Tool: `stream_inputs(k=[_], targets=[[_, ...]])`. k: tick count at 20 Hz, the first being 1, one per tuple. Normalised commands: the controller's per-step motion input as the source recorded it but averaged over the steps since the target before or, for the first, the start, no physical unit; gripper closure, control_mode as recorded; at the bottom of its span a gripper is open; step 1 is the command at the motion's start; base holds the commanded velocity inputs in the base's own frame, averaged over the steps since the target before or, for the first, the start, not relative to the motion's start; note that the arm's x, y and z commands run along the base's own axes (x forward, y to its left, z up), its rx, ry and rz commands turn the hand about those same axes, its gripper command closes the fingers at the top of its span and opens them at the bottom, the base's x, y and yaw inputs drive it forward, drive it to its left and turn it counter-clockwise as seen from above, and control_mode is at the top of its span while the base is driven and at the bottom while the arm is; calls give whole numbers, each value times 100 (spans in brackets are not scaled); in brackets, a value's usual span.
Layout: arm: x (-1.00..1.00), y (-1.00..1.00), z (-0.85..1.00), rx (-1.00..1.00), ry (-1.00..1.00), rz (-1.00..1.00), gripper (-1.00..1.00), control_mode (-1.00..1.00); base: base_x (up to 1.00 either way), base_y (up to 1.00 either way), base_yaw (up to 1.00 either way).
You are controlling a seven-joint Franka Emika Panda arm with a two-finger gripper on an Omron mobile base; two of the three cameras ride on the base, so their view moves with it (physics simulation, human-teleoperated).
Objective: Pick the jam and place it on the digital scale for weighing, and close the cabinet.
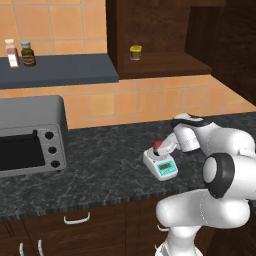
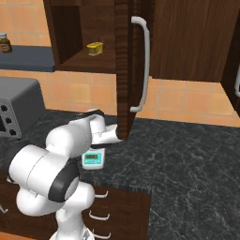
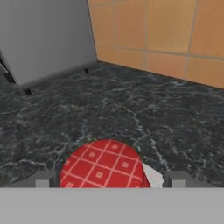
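The jam (image 1: 158, 145) stands on the digital scale (image 1: 161, 164), a small white unit with a teal front panel (image 2: 93, 160), near the counter's front edge. In the hand view the jam's red checked lid (image 3: 103, 166) lies between my two finger tips, with a gap on each side, and a bit of the white plate (image 3: 153, 176) shows beside it. My gripper (image 3: 109, 180) is open around the lid; from the left base it reaches in at the jar's right side. The cabinet (image 1: 160, 62) is open, its door (image 2: 123, 70) swung out with a silver bar handle (image 2: 145, 61).
A grey toaster oven (image 1: 30, 135) sits at the counter's left. A small yellow jar (image 1: 135, 52) stands on the cabinet's inner shelf. A brown bottle (image 1: 28, 54) and a pale bottle (image 1: 11, 53) stand on the blue-grey wall shelf (image 1: 65, 70). Drawers (image 1: 77, 218) run below the counter.
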Motion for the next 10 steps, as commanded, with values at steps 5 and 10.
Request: stream_inputs(k=[5,10], targets=[[-26,0,19,0,-10,0,-100,-100,0,0,0],[-9,0,36,0,-14,0,-100,-100,0,0,0]])
